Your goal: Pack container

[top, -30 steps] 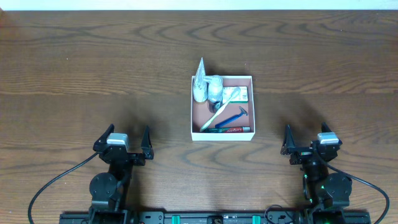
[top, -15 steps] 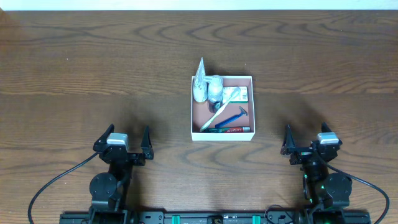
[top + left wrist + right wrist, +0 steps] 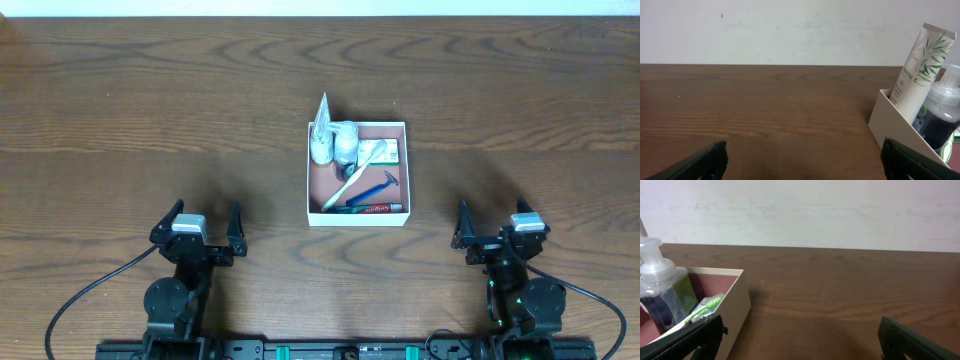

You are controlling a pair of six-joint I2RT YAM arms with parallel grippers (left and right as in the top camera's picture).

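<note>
The container [image 3: 308, 190] is a square white box with a reddish-brown floor at the table's middle. In it are a white tube [image 3: 321, 126], a clear bottle [image 3: 345, 143], a green-and-white carton [image 3: 384, 152], a toothbrush [image 3: 352, 176], a blue razor [image 3: 378, 187] and a red toothpaste tube [image 3: 376, 208]. My left gripper [image 3: 203, 222] is open and empty at the near left, well apart from the box. My right gripper [image 3: 492, 222] is open and empty at the near right. The box also shows in the left wrist view [image 3: 890, 122] and the right wrist view [image 3: 737, 302].
The dark wooden table [image 3: 150, 110] runs to a white wall at the back. Black cables [image 3: 90, 295] trail from the arm bases along the near edge.
</note>
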